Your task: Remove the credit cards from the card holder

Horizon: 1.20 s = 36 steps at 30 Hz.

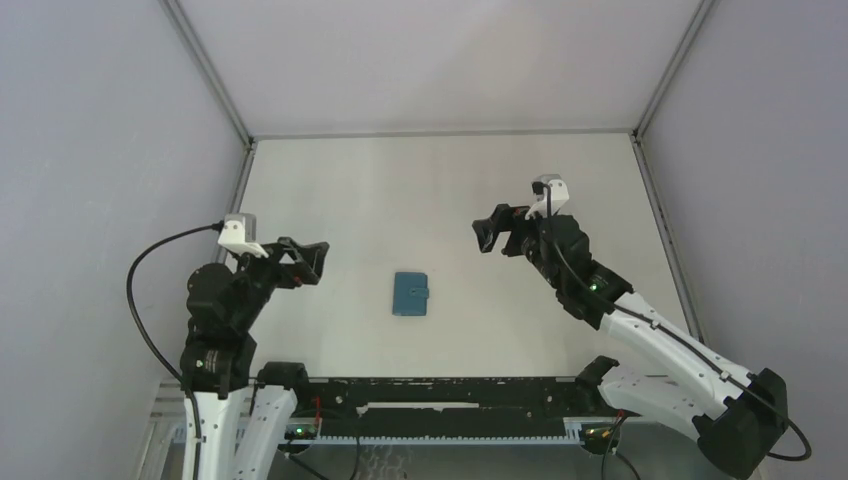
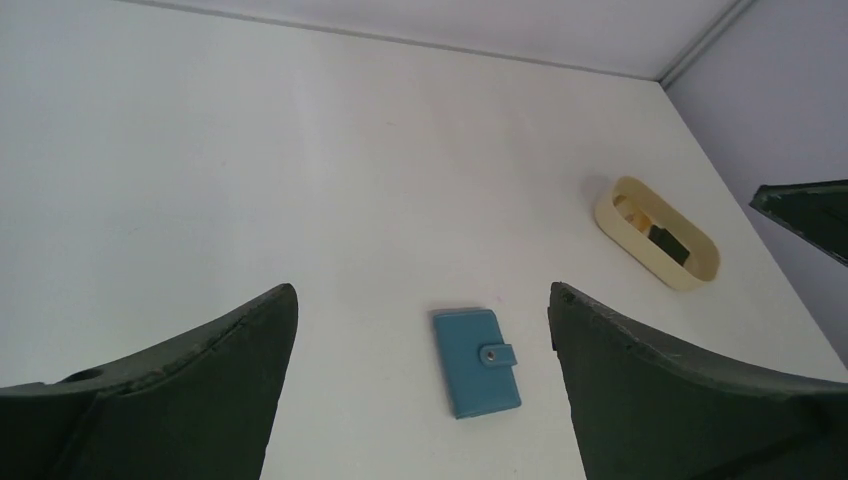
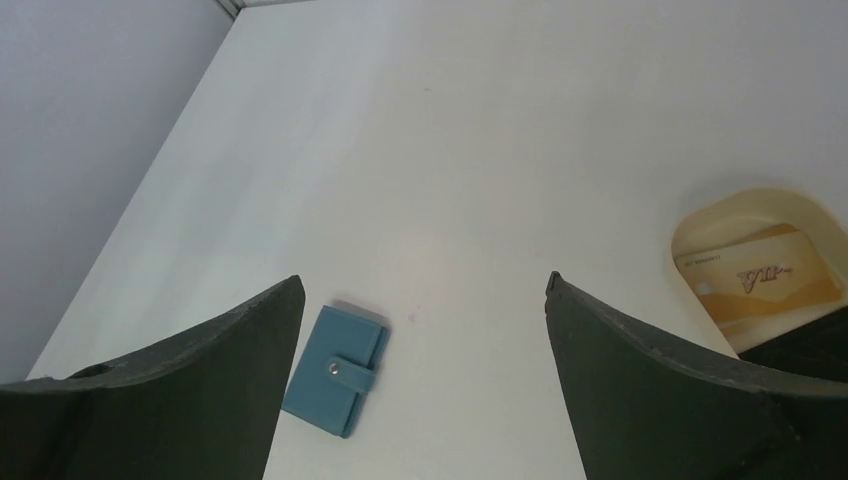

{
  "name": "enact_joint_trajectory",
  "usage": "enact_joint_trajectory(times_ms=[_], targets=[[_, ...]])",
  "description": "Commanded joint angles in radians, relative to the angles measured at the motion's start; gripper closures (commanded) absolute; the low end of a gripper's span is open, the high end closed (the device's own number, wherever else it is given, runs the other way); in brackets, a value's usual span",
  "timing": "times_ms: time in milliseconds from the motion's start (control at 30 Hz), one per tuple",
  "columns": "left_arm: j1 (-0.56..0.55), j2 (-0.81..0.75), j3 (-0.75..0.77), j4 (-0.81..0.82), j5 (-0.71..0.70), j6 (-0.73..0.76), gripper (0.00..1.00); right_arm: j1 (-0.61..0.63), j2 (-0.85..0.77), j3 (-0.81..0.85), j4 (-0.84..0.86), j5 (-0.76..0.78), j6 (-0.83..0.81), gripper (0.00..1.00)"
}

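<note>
Card holder [image 1: 410, 294]: snapped shut, flat at the middle of the table [image 1: 450, 190], reachable from both sides.
Left gripper [image 1: 312, 262]: wide open, empty, aimed at it.
Right gripper [image 1: 482, 237]: also wide open, empty.

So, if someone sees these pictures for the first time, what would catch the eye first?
The teal card holder, closed with its tab snapped, lies flat at the middle of the table. The left gripper and right gripper hang open above the table on either side of it. Off to the right, a cream oval tray holds a tan card printed VIP.
</note>
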Motion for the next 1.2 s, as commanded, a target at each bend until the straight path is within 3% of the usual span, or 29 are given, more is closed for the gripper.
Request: enact_joint_trajectory(times_ms=[0,133,233,300,500,767,1167], targets=[[0.006,0.022,0.004,0.021,0.104,-0.037,0.0,0.018,-0.008,0.044,0.031,-0.008,-0.03,0.0],[0.006,0.068,-0.013,0.042,0.08,-0.075,0.0,0.021,0.003,0.047,0.016,-0.129,-0.138,0.01],[0.006,0.109,-0.058,0.143,0.194,-0.185,0.0,0.019,0.044,0.089,-0.056,-0.391,-0.225,0.0],[0.005,0.108,-0.123,0.257,0.237,-0.298,0.0,0.035,0.109,0.136,-0.113,-0.456,-0.242,0.0],[-0.02,0.162,-0.235,0.275,0.099,-0.423,0.02,0.114,0.25,0.155,-0.096,-0.437,-0.26,0.0],[-0.188,0.33,-0.261,0.318,-0.135,-0.412,0.04,0.16,0.456,0.155,-0.009,-0.437,-0.242,0.08],[-0.27,0.556,-0.319,0.456,-0.195,-0.45,0.06,0.2,0.653,0.207,0.022,-0.349,-0.229,0.23]])
